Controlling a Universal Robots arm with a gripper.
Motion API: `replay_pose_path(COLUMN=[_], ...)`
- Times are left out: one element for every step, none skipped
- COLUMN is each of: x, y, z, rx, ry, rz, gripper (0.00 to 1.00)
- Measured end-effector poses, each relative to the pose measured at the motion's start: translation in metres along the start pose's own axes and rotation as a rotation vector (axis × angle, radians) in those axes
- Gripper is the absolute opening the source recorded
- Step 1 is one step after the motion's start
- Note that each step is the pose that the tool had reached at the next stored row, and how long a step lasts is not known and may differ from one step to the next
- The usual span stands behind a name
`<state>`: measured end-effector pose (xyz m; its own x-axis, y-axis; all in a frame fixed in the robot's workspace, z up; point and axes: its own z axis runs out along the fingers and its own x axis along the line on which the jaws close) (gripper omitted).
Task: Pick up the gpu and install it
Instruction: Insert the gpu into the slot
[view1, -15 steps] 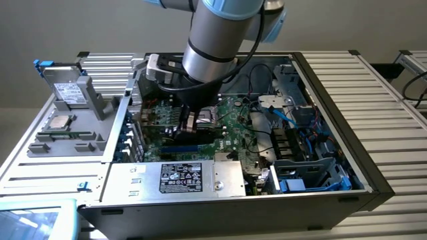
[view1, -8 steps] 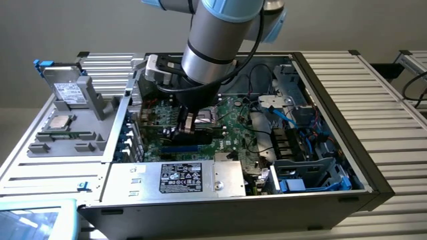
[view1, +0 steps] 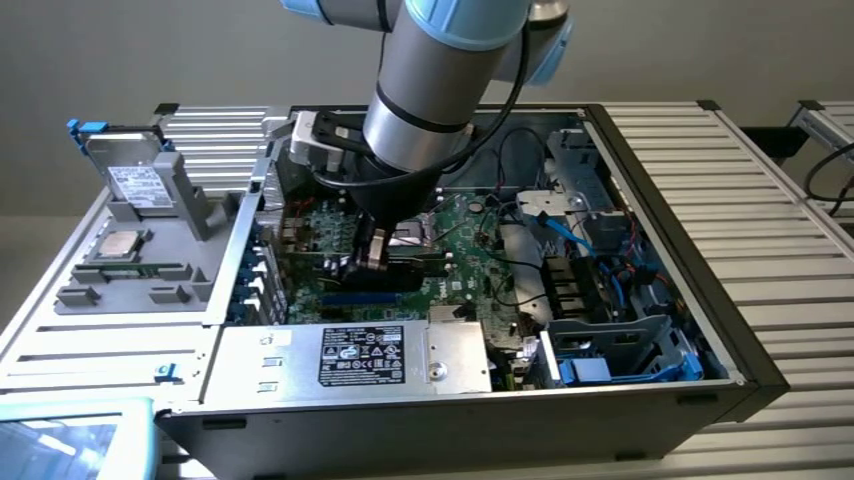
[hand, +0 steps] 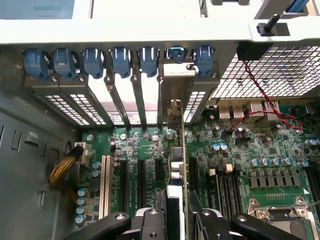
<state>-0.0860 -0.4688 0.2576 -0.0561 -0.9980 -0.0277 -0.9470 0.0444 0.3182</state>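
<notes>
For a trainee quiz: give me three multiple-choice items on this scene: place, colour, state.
1. The silver metal box with a black label sits: A inside the black computer case; B beside it; C on the floor.
2. The row of plastic clips is: A red; B blue; C yellow.
3. The small flat black gpu card is: A lying flat; B dropped; C held on edge by the gripper over the green motherboard.
1A, the case walls enclose it; 2B, every clip looks blue; 3C, the gripper clasps it upright.

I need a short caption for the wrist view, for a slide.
Gripper holding the gpu edge-on at the green motherboard, bracket at the case's rear slots.
</notes>
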Motion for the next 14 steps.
replay_pose_path(x=[0.0, 0.0, 0.0, -0.0002, -0.0003, -0.0007, -0.002, -0.0023, -0.0043, -0.0049, -0.0053, -0.0054, -0.0054, -0.0054], y=[0.0, 0.0, -0.0001, -0.0002, -0.0001, -0.0001, 0.0, 0.0, 0.0008, 0.0015, 0.0024, 0.0033, 0.0041, 0.0045], z=[0.0, 0.0, 0.0001, 0.0002, 0.0002, 0.0002, 0.0002, 0.0002, 0.0006, 0.001, 0.0014, 0.0018, 0.0021, 0.0023], rx=[0.0, -0.0001, 0.0002, 0.001, 0.0032, 0.0111, 0.0286, 0.0309, 0.0309, 0.0309, 0.0309, 0.0309, 0.0309, 0.0308], ry=[0.0, 0.0001, 0.0006, 0.0014, 0.0035, 0.0091, 0.0183, 0.0193, 0.0192, 0.0193, 0.0192, 0.0193, 0.0194, 0.0194], rz=[0.0, 0.0, 0.0, 0.0, 0.001, 0.003, 0.005, 0.005, 0.005, 0.005, 0.005, 0.005, 0.005, 0.005], gripper=[0.27, 0.27, 0.27, 0.27, 0.27, 0.27, 0.27, 0.27, 0.27, 0.27, 0.27, 0.27, 0.27, 0.27])
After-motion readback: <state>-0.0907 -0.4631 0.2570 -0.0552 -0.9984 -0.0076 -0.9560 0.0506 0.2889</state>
